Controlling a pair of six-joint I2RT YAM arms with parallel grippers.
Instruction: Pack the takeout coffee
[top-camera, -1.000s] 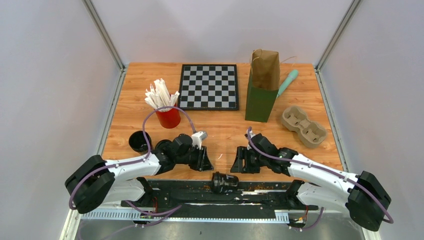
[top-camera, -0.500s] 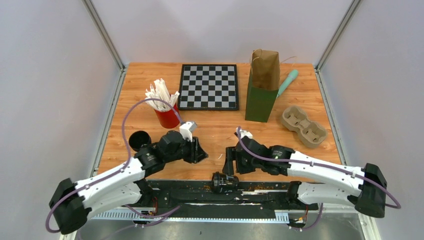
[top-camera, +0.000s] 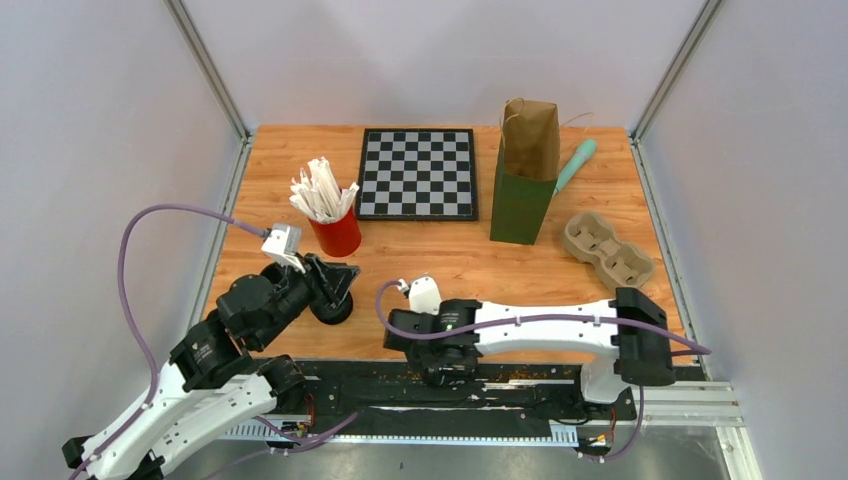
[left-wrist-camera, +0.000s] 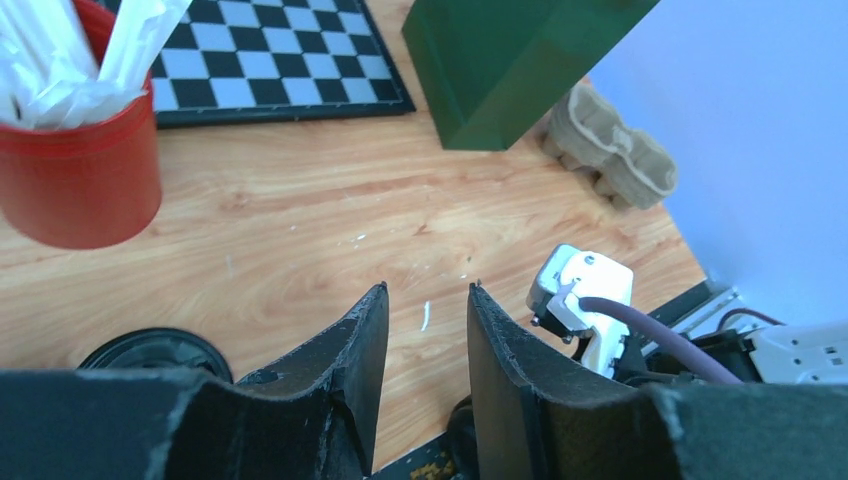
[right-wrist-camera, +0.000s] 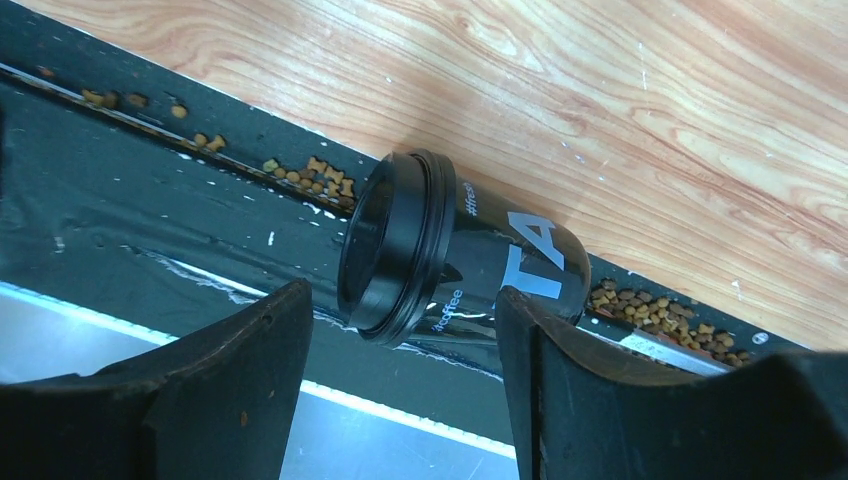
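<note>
Spread wide, the right gripper (right-wrist-camera: 400, 295) hangs over a coffee cup (right-wrist-camera: 470, 265) lying sideways on the black rail (right-wrist-camera: 150, 180) at the near edge, so next it should drop and squeeze it; the left gripper (left-wrist-camera: 426, 292), apart too, is by a second cup (left-wrist-camera: 150, 350).

Wooden table (top-camera: 450, 262), orange grain.
- Far middle: checkerboard (top-camera: 418, 173), flat.
- Left of it: red cup (top-camera: 338, 238) of white wrapped straws, upright.
- Far right: green-brown paper bag (top-camera: 522, 200), standing. Teal tool (top-camera: 577, 164) behind it, kind unclear.
- Right: cardboard cup carrier (top-camera: 607, 250).
- Near left: black-lidded cup (left-wrist-camera: 150, 348), lid up.
- Near edge: second cup (right-wrist-camera: 460, 262) on its side on black rail (right-wrist-camera: 120, 180) beside wood. Brown crumbs (right-wrist-camera: 640, 305) along rail.
</note>
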